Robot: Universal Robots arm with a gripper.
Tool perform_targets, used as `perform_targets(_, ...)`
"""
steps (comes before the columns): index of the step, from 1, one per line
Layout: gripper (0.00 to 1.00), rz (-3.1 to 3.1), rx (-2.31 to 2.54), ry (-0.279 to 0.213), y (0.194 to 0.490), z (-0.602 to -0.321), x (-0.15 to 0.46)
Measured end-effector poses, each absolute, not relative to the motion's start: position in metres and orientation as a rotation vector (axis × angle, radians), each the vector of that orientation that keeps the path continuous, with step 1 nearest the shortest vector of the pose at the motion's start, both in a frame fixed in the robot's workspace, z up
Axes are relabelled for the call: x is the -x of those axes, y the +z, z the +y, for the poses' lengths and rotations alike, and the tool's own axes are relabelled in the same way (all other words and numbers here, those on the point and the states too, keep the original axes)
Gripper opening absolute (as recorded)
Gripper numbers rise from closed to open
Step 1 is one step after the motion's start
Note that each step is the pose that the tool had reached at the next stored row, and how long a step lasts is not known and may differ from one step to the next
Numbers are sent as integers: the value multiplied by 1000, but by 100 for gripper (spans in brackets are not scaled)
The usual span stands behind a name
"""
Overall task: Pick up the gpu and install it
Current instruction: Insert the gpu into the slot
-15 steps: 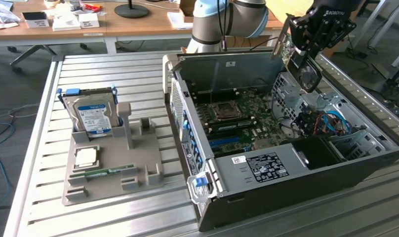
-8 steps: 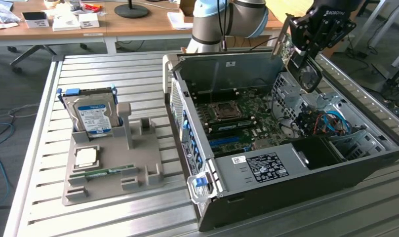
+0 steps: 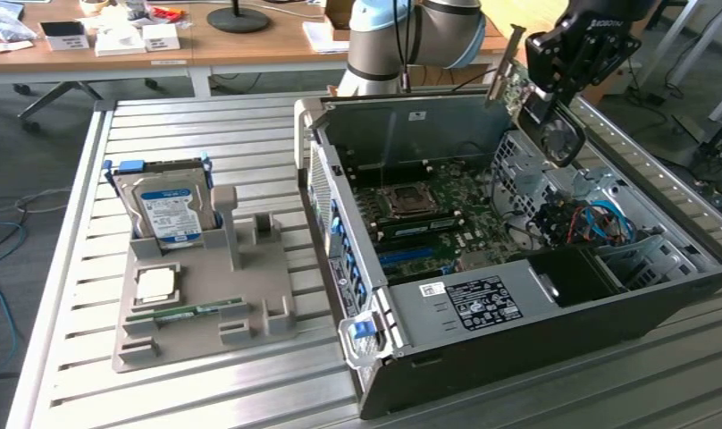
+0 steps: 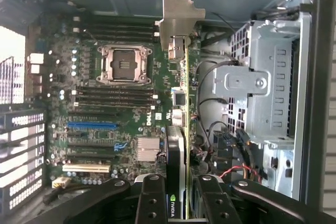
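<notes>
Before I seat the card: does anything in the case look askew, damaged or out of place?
Nothing stands out. The gpu is held straight in the gripper, edge-on above the motherboard, not in a slot. Cables lie loose beside the drive cage.

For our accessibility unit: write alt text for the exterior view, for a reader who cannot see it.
A robot's tool grips the gpu above an open computer case. On the exterior view's left, a grey holder carries a hard drive.
</notes>
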State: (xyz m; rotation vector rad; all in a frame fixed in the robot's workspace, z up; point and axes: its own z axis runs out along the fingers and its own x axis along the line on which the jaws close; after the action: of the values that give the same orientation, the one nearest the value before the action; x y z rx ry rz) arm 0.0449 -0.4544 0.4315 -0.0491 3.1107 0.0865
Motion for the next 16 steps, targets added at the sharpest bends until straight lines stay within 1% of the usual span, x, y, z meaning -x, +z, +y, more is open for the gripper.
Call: perform_targets(16, 27, 3088, 427, 91, 431, -454, -45)
